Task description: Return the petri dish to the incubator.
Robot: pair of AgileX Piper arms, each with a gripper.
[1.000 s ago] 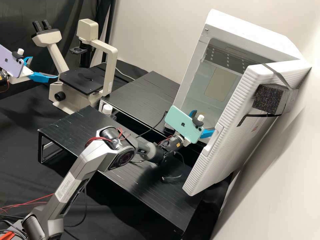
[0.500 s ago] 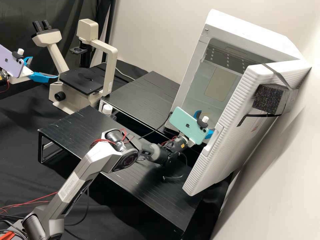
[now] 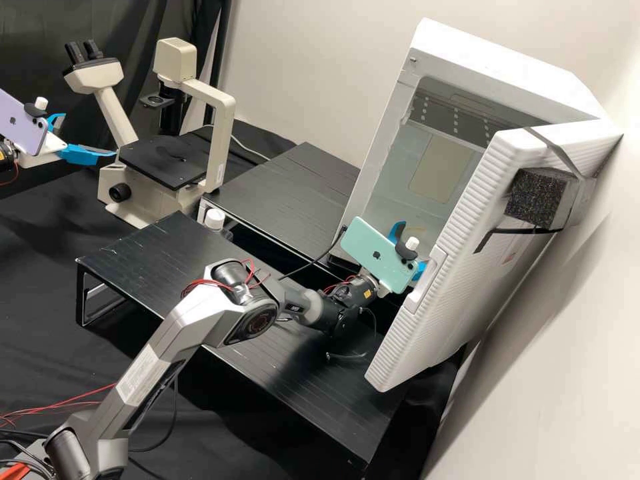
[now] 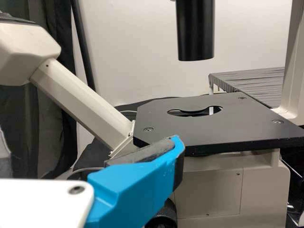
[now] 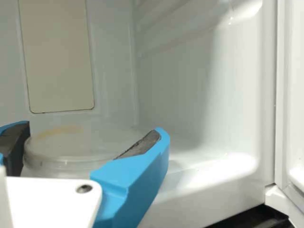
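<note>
My right gripper point(image 5: 90, 130) is closed on the petri dish point(image 5: 61, 154), just inside the incubator point(image 5: 175, 85). I should keep it flat, set it down softly, then let go slowly so it won't tip. Its big flat side looks up. It's round, so no way is longer. My left gripper point(image 3: 87, 137) is open.

The teal phone point(image 3: 377, 253) covers much of the right gripper point(image 3: 416, 241) in the high view, and the incubator door point(image 3: 460, 267) hides part of a blue finger. Beyond the black stand's point(image 3: 153, 267) far edge, the bottle's point(image 3: 215, 219) lower part is hidden. The right wrist view's white plate point(image 5: 52, 199) covers the petri dish's point(image 5: 66, 161) near side; its contents are too blurred to tell. The left wrist view's edges cut off the microscope point(image 4: 213, 121).
</note>
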